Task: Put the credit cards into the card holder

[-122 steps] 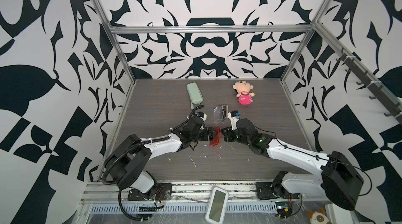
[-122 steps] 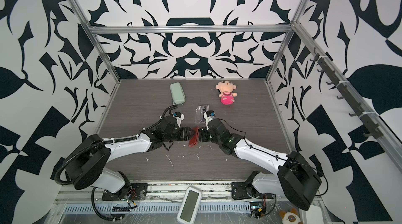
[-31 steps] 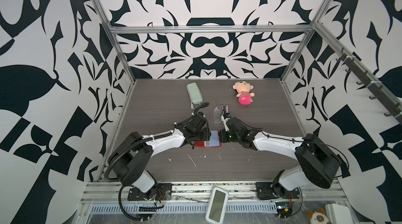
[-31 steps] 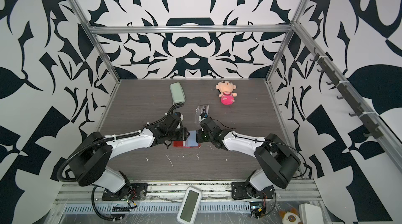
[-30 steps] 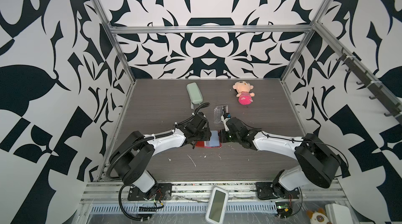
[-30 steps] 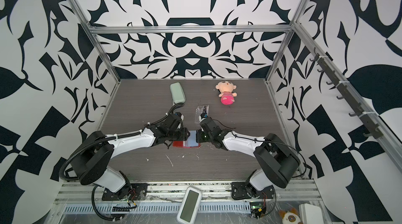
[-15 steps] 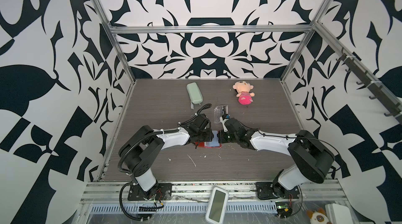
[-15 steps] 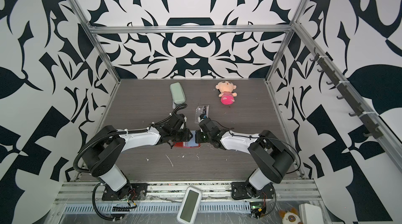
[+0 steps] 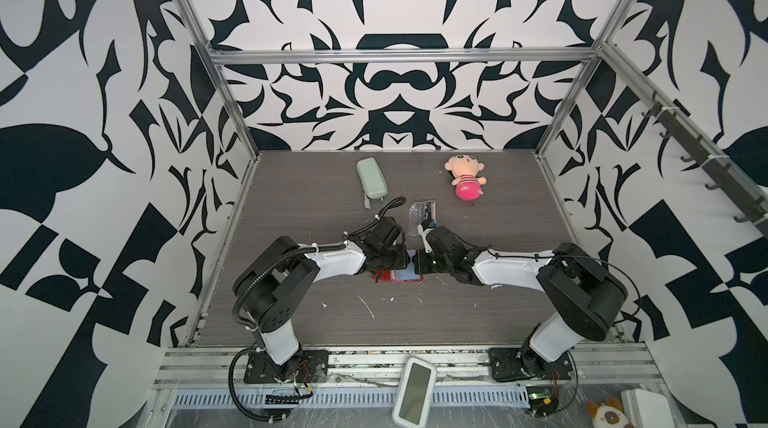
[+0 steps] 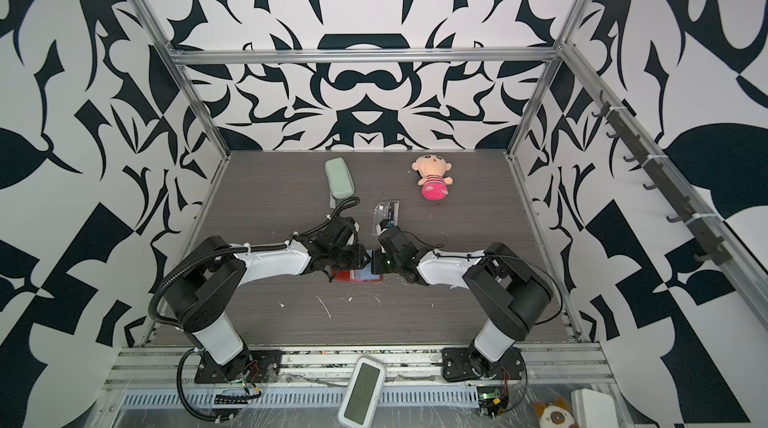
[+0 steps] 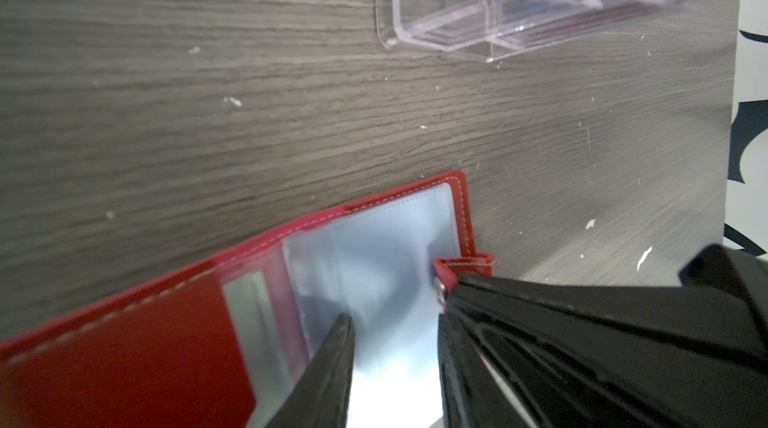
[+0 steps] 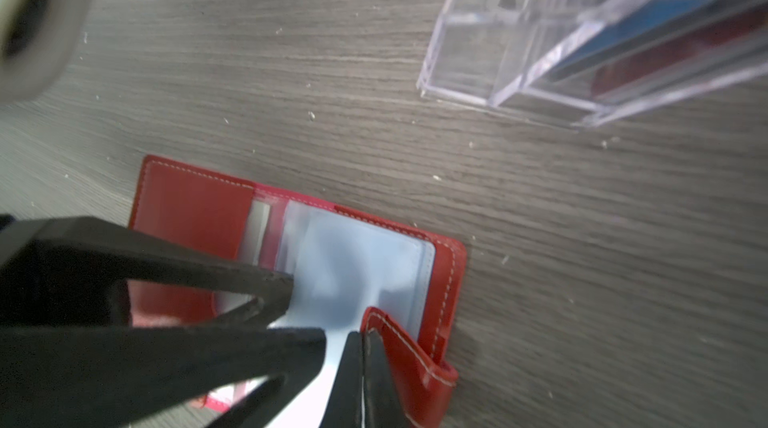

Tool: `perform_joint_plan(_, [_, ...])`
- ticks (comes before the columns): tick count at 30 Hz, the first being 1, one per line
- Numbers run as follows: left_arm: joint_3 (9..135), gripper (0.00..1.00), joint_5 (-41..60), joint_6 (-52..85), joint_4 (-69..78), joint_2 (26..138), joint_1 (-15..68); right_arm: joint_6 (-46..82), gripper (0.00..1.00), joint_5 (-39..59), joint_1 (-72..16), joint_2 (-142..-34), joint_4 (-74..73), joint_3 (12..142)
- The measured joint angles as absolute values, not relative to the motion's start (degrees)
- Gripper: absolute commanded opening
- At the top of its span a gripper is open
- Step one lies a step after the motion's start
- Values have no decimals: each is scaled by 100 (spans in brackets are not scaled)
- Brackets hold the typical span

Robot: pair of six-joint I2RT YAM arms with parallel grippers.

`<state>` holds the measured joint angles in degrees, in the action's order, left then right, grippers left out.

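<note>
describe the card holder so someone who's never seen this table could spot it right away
On the grey wood-grain table, look near the middle, where the left hand and right hand meet. The card holder lies open beneath them: red with white stitching and clear sleeves, whereas the box just behind is see-through plastic.

Both top views are bright, evenly lit and sharp, with wide-angle bending near the edges. Wrist views are softer: glare whitens the clear sleeves of the red leather-look card holder (image 12: 353,264); the clear acrylic box (image 12: 582,31) blurs.
</note>
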<state>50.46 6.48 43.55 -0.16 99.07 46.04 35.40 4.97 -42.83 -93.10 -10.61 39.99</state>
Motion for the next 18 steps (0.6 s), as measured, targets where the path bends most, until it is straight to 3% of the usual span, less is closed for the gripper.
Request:
perform_joint_plan(5, [5113, 35, 701, 4394, -10, 9998, 4604, 3586, 0, 499, -4283, -9347, -1201, 3962])
perform_joint_plan(13, [5177, 0, 731, 4491, -25, 10121, 4598, 3594, 0, 473, -4283, -9312, -1234, 3924])
perform_joint_plan(18, [5172, 0, 611, 4480, -82, 10075, 4604, 3579, 0, 196, -4283, -8936, -821, 3854])
